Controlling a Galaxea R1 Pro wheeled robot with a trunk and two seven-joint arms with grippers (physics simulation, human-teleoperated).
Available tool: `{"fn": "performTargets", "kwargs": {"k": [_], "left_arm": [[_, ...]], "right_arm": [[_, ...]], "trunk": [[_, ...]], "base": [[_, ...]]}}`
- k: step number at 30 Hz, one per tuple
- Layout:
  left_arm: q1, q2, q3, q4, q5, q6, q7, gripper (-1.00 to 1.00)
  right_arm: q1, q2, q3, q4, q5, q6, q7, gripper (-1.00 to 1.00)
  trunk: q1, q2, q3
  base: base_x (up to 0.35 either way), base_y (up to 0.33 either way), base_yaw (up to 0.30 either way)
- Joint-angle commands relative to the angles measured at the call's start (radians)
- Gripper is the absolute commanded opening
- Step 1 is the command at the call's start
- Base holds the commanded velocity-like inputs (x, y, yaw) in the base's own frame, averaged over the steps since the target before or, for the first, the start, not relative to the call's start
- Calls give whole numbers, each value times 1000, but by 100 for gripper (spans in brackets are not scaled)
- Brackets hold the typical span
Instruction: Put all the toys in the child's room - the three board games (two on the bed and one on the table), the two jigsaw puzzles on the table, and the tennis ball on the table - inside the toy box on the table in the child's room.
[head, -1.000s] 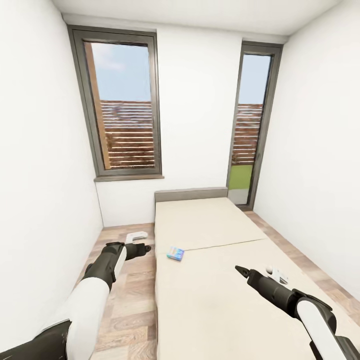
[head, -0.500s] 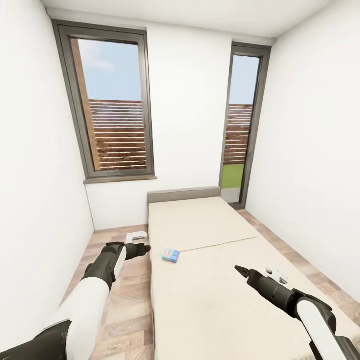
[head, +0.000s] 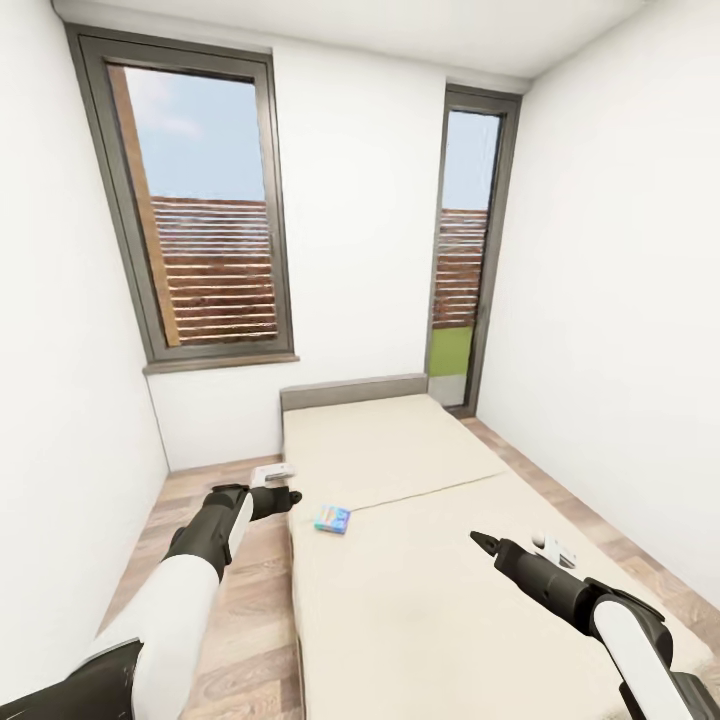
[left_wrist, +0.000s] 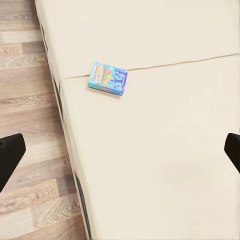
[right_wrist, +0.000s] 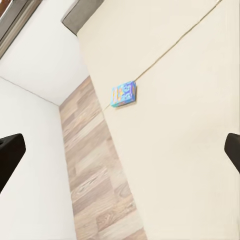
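Note:
A small blue board game (head: 332, 518) lies flat on the beige bed (head: 400, 460), close to its left edge and beside the seam across the mattress. It also shows as the blue board game (left_wrist: 108, 78) in the left wrist view and as the blue board game (right_wrist: 124, 94) in the right wrist view. My left gripper (head: 294, 495) hovers open over the floor, just left of the box. My right gripper (head: 478, 540) hangs open over the middle of the mattress, to the box's right. Both hold nothing. The table, toy box, jigsaw puzzles and tennis ball are out of view.
Strips of wooden floor (head: 200, 600) run along both sides of the bed. White walls close in on the left and right. A wide window (head: 200, 210) and a narrow glazed door (head: 460, 260) stand in the far wall behind the grey headboard (head: 352, 390).
The whole picture has shifted: the bed, windows and blue box slid left in view, so the camera moved. Both arms hold the same pose, grippers still open.

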Motion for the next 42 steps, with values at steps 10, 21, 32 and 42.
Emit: {"fn": "performTargets", "kwargs": {"k": [10, 21, 32, 42], "left_arm": [[0, -1, 8, -2, -10, 4, -9, 100], [0, -1, 8, -2, -10, 4, -9, 100], [0, -1, 8, -2, -10, 4, -9, 100], [0, -1, 8, -2, -10, 4, -9, 100]], "right_arm": [[-1, 0, 0, -1, -10, 3, -9, 100], [-1, 0, 0, 0, -11, 3, -9, 100], [-1, 0, 0, 0, -10, 3, -9, 100], [-1, 0, 0, 0, -11, 3, -9, 100]], "trunk": [[1, -1, 0], [1, -1, 0], [1, -1, 0], [1, -1, 0]], "base": [[108, 80, -68], [27, 20, -129], [-7, 60, -105], [-8, 35, -5]]}}
